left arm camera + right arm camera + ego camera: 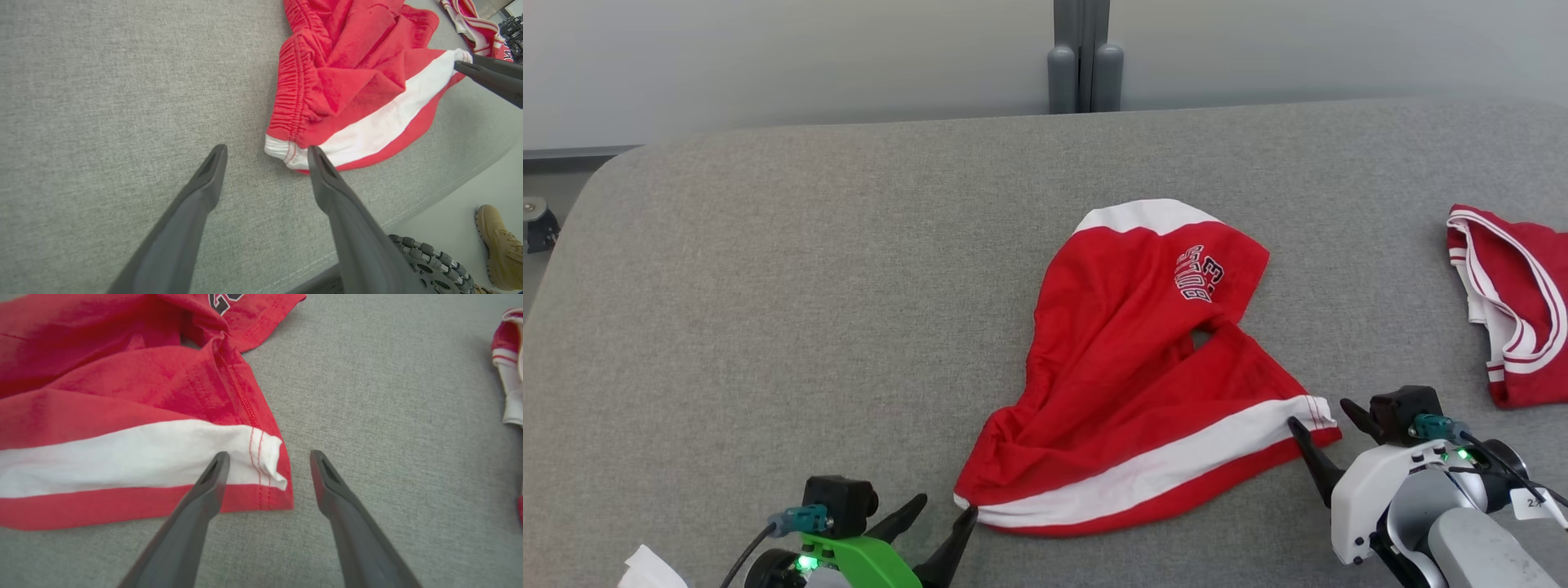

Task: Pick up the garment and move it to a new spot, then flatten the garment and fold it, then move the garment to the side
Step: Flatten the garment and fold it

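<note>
A red garment (1127, 376) with a white stripe and dark lettering lies crumpled on the grey table (768, 310), a little right of the middle. My left gripper (943, 510) stands open at the garment's near left corner (282, 149), one fingertip (316, 157) at the white hem. My right gripper (1319, 416) is open at the near right corner (269, 469), its left fingertip (218, 463) over the white stripe. Nothing is held between either pair of fingers. The right gripper's fingers (490, 75) also show in the left wrist view.
A second red-and-white garment (1515, 306) lies folded at the table's right edge. A grey post (1085, 57) stands behind the table. A person's tan boot (500, 245) is on the floor past the table's near edge. White paper (649, 569) sits at the lower left.
</note>
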Available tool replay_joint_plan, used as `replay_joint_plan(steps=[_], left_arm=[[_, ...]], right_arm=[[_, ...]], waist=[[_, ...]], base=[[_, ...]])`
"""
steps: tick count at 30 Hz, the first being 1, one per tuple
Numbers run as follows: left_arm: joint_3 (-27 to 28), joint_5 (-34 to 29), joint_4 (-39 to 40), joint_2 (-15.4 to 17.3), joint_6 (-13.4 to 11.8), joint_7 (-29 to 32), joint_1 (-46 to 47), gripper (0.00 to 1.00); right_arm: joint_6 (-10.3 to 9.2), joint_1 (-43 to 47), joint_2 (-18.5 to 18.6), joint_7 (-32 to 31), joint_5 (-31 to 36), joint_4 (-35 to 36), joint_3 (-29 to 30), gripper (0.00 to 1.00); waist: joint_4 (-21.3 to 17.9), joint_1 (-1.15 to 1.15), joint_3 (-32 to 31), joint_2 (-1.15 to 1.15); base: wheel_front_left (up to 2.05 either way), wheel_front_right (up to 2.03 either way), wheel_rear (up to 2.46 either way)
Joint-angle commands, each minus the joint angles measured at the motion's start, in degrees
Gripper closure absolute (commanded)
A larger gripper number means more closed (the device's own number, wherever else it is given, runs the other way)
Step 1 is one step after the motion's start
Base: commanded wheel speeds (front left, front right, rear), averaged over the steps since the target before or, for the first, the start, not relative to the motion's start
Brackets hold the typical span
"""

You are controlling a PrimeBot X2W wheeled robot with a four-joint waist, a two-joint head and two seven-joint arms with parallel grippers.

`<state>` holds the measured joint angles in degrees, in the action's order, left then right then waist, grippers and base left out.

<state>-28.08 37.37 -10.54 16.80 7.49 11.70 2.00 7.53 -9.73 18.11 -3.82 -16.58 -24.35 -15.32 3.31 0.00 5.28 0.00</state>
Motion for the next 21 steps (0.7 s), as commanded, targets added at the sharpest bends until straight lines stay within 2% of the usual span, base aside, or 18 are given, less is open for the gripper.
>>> replay_joint_plan(steps=[1,6,9,13,16,18,20,21], left_arm=[[-0.5,0.97,-0.44,0.69,-0.01,-0.37,1.24,0.0],[-3.22,3.7,-1.95,1.8,0.0,-0.42,2.83,0.0],[-4.51,5.01,-2.44,2.71,0.0,-0.84,3.58,0.0],[-6.16,6.37,-3.52,3.46,0.0,-1.9,4.95,0.0],[-7.48,7.31,-4.55,3.8,0.0,-2.6,6.27,0.0],[-8.87,8.01,-5.53,4.02,0.0,-2.55,7.13,0.0],[-9.8,8.56,-6.32,4.38,0.0,-3.06,7.98,0.0],[-10.34,9.04,-6.73,4.44,0.0,-3.44,8.48,0.0]], right_arm=[[-0.1,-0.68,0.27,0.42,-0.44,-0.12,-0.42,0.0],[-0.1,-1.32,0.66,0.76,-1.69,0.2,-2.11,0.0],[-0.09,-1.45,1.06,0.62,-2.51,0.69,-3.18,0.05],[-0.09,-1.81,1.59,0.73,-3.2,1.18,-3.93,0.06],[-0.09,-2.22,1.65,0.73,-3.81,1.58,-4.42,0.17],[-0.1,-2.4,1.8,0.62,-4.13,1.68,-4.74,0.4],[-0.09,-2.66,1.75,0.84,-4.58,1.75,-4.91,0.71],[-0.09,-2.75,1.75,0.8,-4.72,1.73,-5.13,1.0]], waist=[[0.13,0.0,0.36,0.0],[-0.33,0.0,0.57,0.0],[-0.56,0.0,0.74,0.0],[-0.74,0.0,1.12,0.0],[-0.83,0.0,1.52,0.0],[-0.92,0.0,1.76,0.0],[-1.06,0.0,1.99,0.0],[-1.15,0.0,2.09,0.0]], base=[[0.0,0.0,0.0],[0.0,0.0,0.0],[0.0,0.0,0.0],[0.0,0.0,0.0],[0.0,0.0,0.0],[0.0,0.0,0.0],[0.0,0.0,0.0],[0.0,0.0,0.0]])
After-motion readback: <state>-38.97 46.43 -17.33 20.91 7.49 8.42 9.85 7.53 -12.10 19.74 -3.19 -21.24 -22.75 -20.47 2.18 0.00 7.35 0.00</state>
